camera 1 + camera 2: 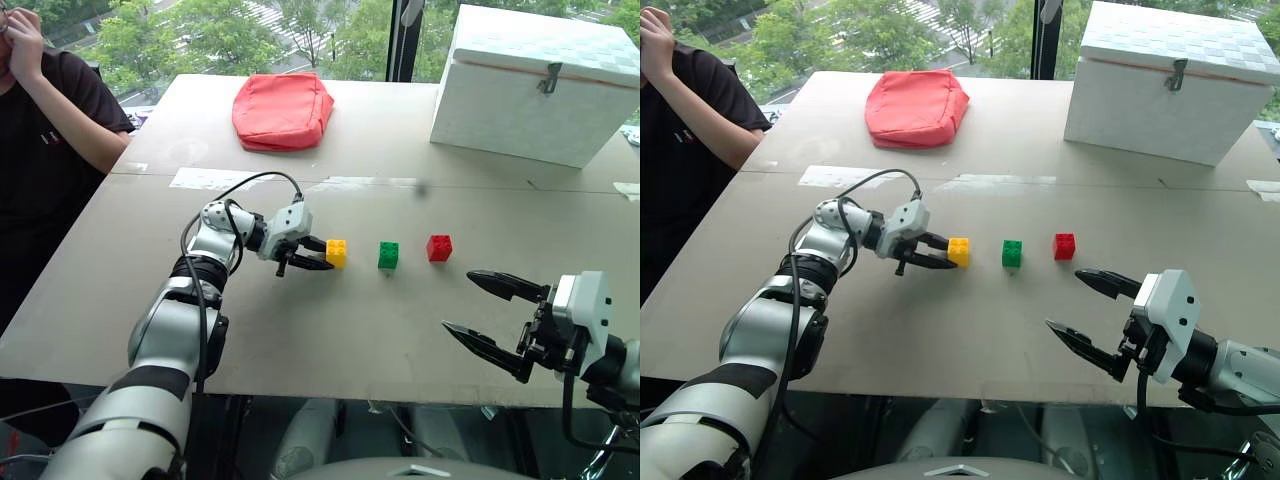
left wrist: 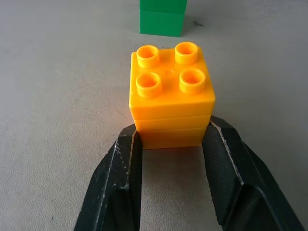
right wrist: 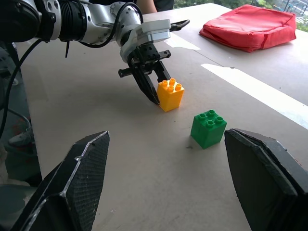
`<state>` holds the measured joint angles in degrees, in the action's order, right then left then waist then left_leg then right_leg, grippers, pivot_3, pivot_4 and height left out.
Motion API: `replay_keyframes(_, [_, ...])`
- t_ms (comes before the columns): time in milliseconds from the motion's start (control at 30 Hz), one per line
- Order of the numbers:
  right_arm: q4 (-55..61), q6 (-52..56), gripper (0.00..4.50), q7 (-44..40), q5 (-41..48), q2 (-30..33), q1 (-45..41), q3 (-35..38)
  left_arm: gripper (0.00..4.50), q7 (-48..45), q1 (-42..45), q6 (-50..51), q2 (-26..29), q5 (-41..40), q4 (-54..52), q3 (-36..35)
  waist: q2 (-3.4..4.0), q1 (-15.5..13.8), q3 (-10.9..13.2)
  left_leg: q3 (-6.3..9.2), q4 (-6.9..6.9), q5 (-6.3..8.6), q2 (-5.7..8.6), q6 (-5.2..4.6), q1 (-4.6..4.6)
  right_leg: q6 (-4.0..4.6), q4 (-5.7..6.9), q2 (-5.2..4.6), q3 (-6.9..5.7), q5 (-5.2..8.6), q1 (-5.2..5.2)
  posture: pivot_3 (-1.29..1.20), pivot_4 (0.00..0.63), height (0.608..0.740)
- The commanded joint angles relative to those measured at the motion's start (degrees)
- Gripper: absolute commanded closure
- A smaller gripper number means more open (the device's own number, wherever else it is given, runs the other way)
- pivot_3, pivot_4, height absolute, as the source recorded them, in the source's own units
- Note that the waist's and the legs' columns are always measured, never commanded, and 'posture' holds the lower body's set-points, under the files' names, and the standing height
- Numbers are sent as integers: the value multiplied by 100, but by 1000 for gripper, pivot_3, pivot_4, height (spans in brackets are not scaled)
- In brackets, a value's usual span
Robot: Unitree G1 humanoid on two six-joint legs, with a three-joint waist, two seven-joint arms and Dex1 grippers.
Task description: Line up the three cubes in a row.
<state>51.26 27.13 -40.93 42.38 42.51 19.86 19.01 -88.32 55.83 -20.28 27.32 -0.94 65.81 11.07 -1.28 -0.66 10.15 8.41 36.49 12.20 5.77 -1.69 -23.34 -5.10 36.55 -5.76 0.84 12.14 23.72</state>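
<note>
Altogether three cubes: yellow cube [image 1: 336, 253], green cube [image 1: 388, 255], red cube [image 1: 439, 248].

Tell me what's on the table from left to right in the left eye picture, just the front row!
Left tool shut on the yellow cube → green cube → red cube → right tool, open.

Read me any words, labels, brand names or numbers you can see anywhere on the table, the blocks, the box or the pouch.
No readable text anywhere.
Yellow cube, green cube, red cube: plain studs, no lettering visible.
White box: no label, just a metal latch.
Red pouch: no tag or print.
Person's black shirt: a small reddish mark, too small to read.
</note>
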Motion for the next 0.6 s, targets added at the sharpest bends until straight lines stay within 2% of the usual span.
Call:
replay_keyframes(33, [140, -103, 593, -17, 80, 37, -30, 182, 3314, 160, 152, -87, -6, 55, 23, -136, 0, 0, 0, 0, 1, 0, 0, 0, 1, 0, 2, 0, 0, 0, 0, 0, 150, 740])
replay_keyframes(200, [132, -86, 593, -21, 100, 57, -62, 187, 3314, 217, 162, -96, -22, 112, 63, -162, 0, 0, 0, -1, 4, 0, 0, 0, 8, -5, 9, 0, 1, 3, -6, 0, 150, 740])
replay_keyframes(333, [118, -92, 593, -48, 100, 68, -51, 197, 1328, 289, 141, -178, -5, 171, 88, -164, 0, 1, 0, -1, 4, 0, 0, 0, 13, -8, 9, 1, 2, 5, -10, 0, 150, 740])
replay_keyframes(367, [117, -86, 593, -57, 117, 76, -41, 221, 995, 240, 99, -138, 74, 127, 40, -210, -1, 1, 0, -1, 4, 0, 0, 0, 13, -7, 9, 1, 2, 5, -10, 0, 150, 740])
replay_keyframes(533, [-20, -120, 593, -166, 52, 103, 11, 284, 961, 66, -617, 455, 618, -451, -1041, -704, 0, 111, 0, -5, 1, 0, -4, 0, 19, -3, 11, 4, 9, 2, -10, 0, 150, 740])
replay_keyframes(600, [-168, -140, 593, -267, -14, 133, 48, 359, 961, 235, -1408, 1142, 883, -762, -2343, -923, 2, 160, -1, -8, -9, 1, -6, 1, 27, 2, 12, 3, 16, 0, -11, 0, 150, 740])
